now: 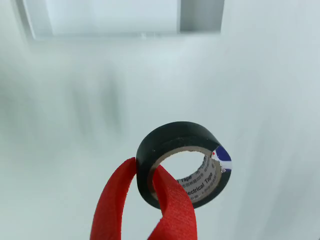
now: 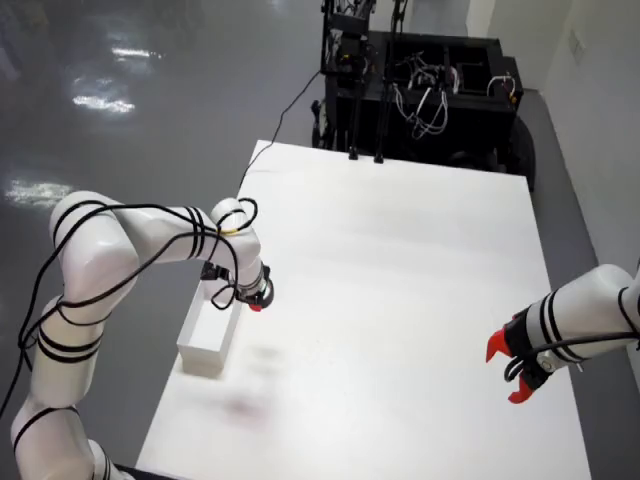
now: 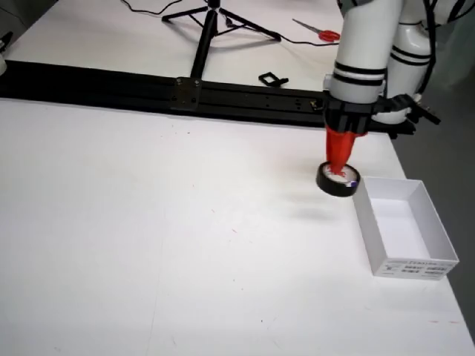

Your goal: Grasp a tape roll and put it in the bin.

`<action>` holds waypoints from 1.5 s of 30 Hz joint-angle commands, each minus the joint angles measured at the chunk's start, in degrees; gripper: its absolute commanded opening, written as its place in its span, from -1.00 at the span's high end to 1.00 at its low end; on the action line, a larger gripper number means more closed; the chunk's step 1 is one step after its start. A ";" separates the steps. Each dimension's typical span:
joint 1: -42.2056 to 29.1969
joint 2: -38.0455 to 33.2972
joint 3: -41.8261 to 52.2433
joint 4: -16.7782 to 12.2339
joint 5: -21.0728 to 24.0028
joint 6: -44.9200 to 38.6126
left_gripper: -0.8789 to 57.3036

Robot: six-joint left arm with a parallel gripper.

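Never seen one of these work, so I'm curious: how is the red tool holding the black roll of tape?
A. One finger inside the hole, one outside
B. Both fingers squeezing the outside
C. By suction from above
A: the wrist view shows one red finger through the black tape roll core, the other outside its wall.

Tape roll (image 1: 182, 162) inner core: showing printed words "Electrical Tape"; smaller lines beside them are reading too small to make out.
Bin (image 3: 404, 236) front label: showing dark print, too small to be read.
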 commanded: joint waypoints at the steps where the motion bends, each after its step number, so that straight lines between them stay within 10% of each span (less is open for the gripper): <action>1: 12.25 -2.58 0.04 4.61 11.73 -15.86 0.99; 35: 11.98 3.57 0.31 5.49 11.90 -20.78 1.00; 45: 11.63 3.57 0.31 5.93 7.51 -20.17 0.27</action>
